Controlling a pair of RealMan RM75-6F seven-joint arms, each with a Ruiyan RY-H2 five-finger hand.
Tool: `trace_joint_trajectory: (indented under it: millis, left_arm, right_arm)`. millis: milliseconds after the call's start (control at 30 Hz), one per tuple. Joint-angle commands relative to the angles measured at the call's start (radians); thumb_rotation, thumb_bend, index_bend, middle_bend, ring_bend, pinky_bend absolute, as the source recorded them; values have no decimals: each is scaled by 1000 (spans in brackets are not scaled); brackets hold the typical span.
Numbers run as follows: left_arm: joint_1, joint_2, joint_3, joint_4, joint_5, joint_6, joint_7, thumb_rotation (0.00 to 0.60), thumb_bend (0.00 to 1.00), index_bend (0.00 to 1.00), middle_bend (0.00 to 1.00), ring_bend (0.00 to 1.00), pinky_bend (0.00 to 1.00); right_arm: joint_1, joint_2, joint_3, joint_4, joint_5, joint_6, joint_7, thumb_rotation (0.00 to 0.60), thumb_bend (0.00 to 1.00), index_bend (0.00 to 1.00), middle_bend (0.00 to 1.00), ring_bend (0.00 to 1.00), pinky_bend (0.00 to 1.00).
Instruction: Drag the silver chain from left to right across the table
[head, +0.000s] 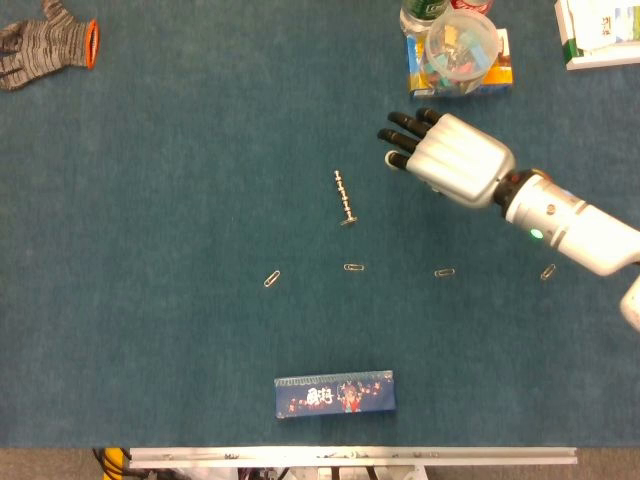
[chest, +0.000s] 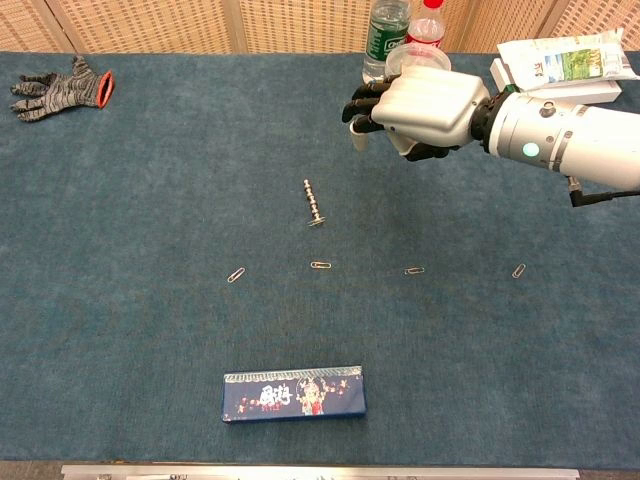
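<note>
The silver chain (head: 344, 198) lies in a short, nearly straight line on the blue table cloth near the middle, also seen in the chest view (chest: 314, 204). My right hand (head: 447, 158) hovers above the table to the right of the chain and slightly beyond it, back facing up, fingers apart and holding nothing. The chest view shows the same right hand (chest: 415, 102) raised over the cloth, apart from the chain. My left hand is in neither view.
Several paper clips (head: 353, 268) lie in a row nearer me than the chain. A dark blue box (head: 334, 393) sits near the front edge. A tub of clips (head: 459, 45) on a carton, two bottles (chest: 388, 28), and a packet (chest: 560, 62) stand at the back right; a grey glove (head: 45, 42) lies back left.
</note>
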Motion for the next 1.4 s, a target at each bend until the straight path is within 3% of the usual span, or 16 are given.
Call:
trace_joint_trajectory:
  millis: [33,667,1400]
  left_arm:
    - [4,2,-5,2,-3,4,-2,600,125,423,159,45,7]
    - [21,6,-35,20,-43,5,-1,600,124,454,164,47,7]
    - [34,8,-57,45,-101,-22,-14,600,125,485,179,53,7]
  right_arm:
    - [18,-16,-2,16,7,-13,-3,600,1000,361,169,98,241]
    - [145,-130,-4,163,64,-114,0,600,1000,361,168,98,240]
    - [248,-247,-77,344,-18,-103,182,600,1000,361,168,99,240]
